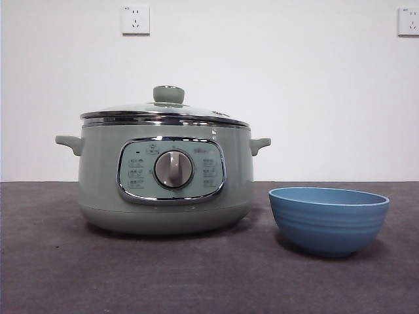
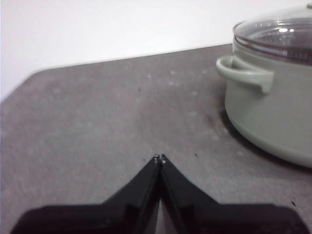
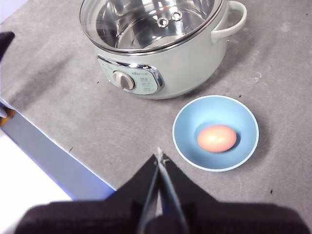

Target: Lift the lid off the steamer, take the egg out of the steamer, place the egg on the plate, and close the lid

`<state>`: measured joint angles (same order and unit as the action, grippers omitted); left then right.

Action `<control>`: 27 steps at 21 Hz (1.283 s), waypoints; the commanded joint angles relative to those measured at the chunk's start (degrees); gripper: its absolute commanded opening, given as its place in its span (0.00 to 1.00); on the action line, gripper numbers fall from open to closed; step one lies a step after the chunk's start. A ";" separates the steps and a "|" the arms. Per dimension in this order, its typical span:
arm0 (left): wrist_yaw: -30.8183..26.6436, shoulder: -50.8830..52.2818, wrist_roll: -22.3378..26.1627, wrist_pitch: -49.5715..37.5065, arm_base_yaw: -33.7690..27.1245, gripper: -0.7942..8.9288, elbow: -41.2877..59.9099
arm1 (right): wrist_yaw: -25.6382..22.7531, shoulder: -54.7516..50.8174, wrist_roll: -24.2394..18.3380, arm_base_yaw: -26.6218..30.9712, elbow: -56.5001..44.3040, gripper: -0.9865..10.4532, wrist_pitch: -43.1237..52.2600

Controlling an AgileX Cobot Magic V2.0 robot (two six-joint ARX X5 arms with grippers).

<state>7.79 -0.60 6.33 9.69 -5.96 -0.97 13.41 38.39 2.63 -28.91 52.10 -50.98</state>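
Note:
The sage-green steamer stands left of centre on the table, with the glass lid sitting closed on it. To its right stands the blue plate. From the right wrist view, the brown egg lies inside the plate, just in front of the steamer and its lid. My right gripper hovers shut and holds nothing, high above the table near the plate. My left gripper is shut and holds nothing, over bare table beside the steamer's side handle.
The dark grey table runs to a white wall with two sockets. The table's front edge shows in the right wrist view.

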 commanded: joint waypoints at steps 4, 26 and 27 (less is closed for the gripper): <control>0.13 0.48 -2.05 0.24 -0.20 0.08 0.76 | -0.04 -0.04 0.33 -0.02 -0.17 0.09 0.13; -0.17 0.48 -2.05 0.24 -0.20 0.08 0.76 | -1.44 -15.78 -3.74 17.14 -11.69 0.09 17.75; -0.17 0.48 -2.05 0.24 -0.20 0.08 0.76 | -1.42 -18.78 -3.76 18.99 -16.52 0.09 21.77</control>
<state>7.66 -0.30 4.82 10.11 -5.96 -0.99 11.99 19.92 -0.71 -9.98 37.36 -29.50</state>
